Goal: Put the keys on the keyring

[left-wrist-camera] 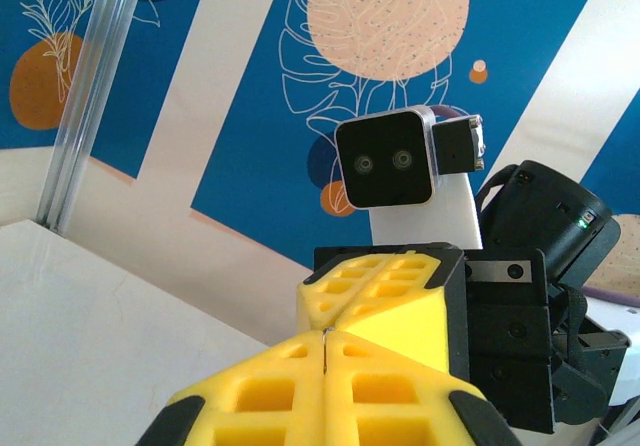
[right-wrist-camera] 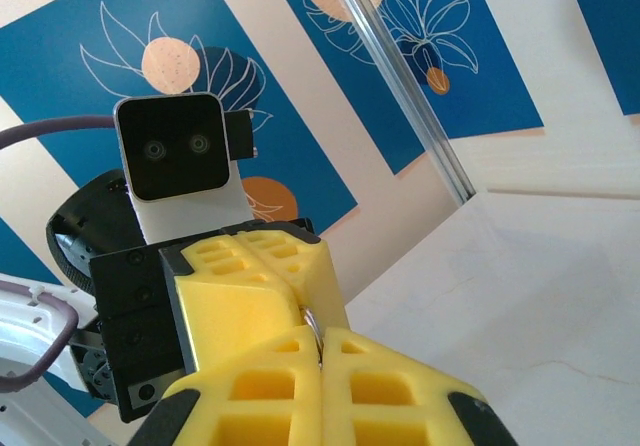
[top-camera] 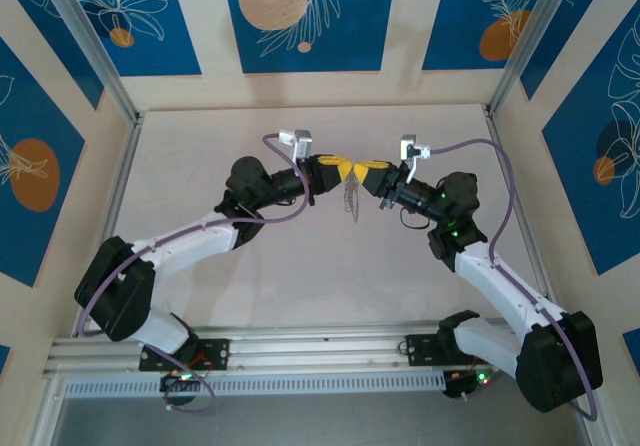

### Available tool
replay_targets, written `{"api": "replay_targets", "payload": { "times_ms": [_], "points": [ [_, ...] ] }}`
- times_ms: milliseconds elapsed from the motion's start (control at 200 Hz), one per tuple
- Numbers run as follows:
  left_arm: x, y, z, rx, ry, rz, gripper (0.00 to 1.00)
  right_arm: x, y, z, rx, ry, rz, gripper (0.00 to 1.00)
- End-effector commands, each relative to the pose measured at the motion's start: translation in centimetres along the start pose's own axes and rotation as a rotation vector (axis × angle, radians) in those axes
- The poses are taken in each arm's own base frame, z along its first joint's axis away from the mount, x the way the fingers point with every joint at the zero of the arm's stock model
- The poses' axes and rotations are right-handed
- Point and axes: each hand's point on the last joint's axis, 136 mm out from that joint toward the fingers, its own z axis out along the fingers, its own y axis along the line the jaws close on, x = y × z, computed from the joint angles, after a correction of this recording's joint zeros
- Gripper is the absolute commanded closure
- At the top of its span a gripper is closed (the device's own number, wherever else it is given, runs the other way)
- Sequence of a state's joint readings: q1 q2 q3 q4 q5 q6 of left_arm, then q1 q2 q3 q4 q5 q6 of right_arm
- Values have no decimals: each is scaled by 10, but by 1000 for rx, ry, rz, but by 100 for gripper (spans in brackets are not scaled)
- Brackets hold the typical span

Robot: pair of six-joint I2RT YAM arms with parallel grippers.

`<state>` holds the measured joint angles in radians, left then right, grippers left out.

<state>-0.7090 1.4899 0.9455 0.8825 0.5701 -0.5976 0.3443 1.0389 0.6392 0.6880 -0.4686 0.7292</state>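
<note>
Two closed grippers, tip to tip: right gripper (top-camera: pixel 370 172) pinches the keyring (right-wrist-camera: pixel 313 324), left gripper (top-camera: pixel 338 169) with its catch hidden; the keys (top-camera: pixel 350 201) dangle beneath.

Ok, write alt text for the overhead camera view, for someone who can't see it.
The left end effector and right end effector, both yellow and shut, meet tip to tip above a pale table, with a string of keys dangling below them.
</note>
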Motion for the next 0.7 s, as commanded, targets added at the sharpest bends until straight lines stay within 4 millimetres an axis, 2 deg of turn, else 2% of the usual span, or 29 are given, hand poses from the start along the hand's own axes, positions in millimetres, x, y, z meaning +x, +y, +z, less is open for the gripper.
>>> {"api": "replay_targets", "payload": {
  "times_ms": [0,245,260,325,470,565,695],
  "points": [
    [-22,-12,4,44,-56,39,100,-6,6,2,-19,-8,-26,100],
    [-25,-10,2,24,-58,46,100,-7,0,0,4,0,-20,100],
    [-26,-10,2,23,-57,46,98,-7,0,1,6,4,-17,100],
    [-29,-8,0,9,-53,46,79,-7,-3,1,14,22,-8,100],
    [-39,-3,-6,-21,-39,50,53,-8,-11,0,40,71,13,100],
    [-43,2,-9,-51,-9,59,45,-13,-18,-4,60,87,26,100],
    [-48,11,-12,-77,45,69,39,-20,-26,-6,61,119,48,100]
  ]
}}
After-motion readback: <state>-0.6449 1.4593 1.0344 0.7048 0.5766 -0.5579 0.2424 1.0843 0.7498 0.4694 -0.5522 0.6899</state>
